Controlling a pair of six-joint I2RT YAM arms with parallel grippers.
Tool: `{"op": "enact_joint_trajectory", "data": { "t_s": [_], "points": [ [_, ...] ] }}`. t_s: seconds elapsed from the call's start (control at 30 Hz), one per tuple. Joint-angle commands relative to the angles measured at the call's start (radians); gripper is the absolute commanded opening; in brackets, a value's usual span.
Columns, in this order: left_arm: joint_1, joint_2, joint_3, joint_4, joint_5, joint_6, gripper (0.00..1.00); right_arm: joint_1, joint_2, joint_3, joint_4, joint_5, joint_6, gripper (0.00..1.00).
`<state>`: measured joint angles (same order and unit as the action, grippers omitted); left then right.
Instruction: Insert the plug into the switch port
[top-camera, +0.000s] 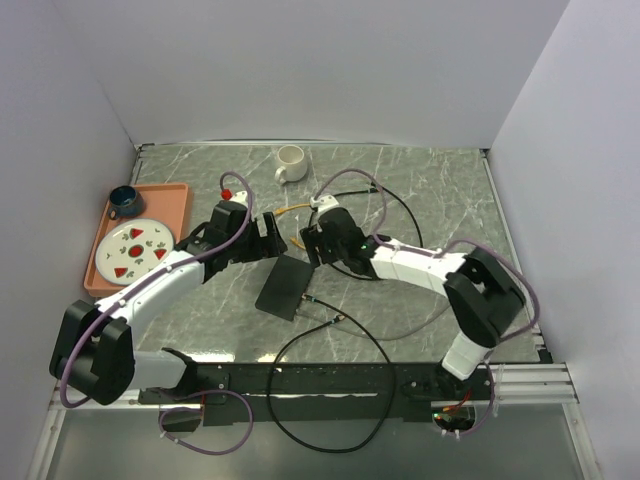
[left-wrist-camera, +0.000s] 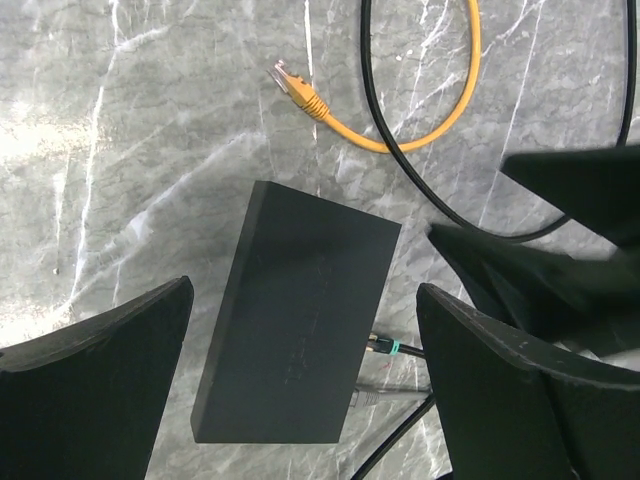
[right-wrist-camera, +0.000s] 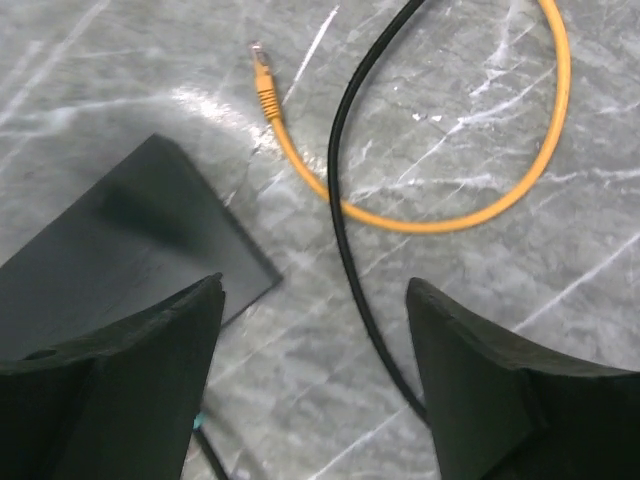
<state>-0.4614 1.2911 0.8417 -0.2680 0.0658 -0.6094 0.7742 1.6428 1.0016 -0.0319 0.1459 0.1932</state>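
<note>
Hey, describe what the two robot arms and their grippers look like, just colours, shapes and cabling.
Both the left arm and the right arm have white link shells between bulky black joints, with thin purple cables looping along them. The left gripper and right gripper are matte black, each with two broad, wedge-shaped fingers tapering to a blunt point. No markings are legible.

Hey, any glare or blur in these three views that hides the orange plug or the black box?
Top view: soft even light, black box clear, finer detail too small. Left wrist view: glare whitens the table at left; box and orange plug sharp, jaws blurred. Right wrist view: bright patch beside the plug, which is crisp; jaws out of focus.
</note>
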Motion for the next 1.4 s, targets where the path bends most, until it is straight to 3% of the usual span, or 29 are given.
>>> {"op": "enact_joint_trajectory", "data": {
  "t_s": [0.0,0.2,0.43,0.87,1.03,1.37],
  "points": [
    [0.004,-0.032,-0.015,0.024,0.022,0.007,0.99,-0.010,0.077,0.126,-0.016,0.058,-0.028,0.75],
    [0.004,-0.050,-0.053,0.042,0.035,-0.006,0.99,-0.019,0.215,0.236,-0.039,0.072,-0.035,0.68],
    [0.004,-0.061,-0.079,0.050,0.042,-0.012,0.99,-0.046,0.310,0.293,-0.046,0.070,-0.011,0.47],
    [0.004,-0.038,-0.087,0.072,0.071,-0.018,0.99,-0.073,0.350,0.287,-0.031,-0.057,0.009,0.37],
    [0.004,-0.030,-0.087,0.079,0.081,-0.020,0.99,-0.075,0.351,0.284,-0.034,-0.057,0.006,0.01],
    [0.004,-0.049,-0.087,0.079,0.063,-0.021,0.99,-0.081,0.163,0.220,-0.023,-0.062,-0.001,0.00]
  ]
}}
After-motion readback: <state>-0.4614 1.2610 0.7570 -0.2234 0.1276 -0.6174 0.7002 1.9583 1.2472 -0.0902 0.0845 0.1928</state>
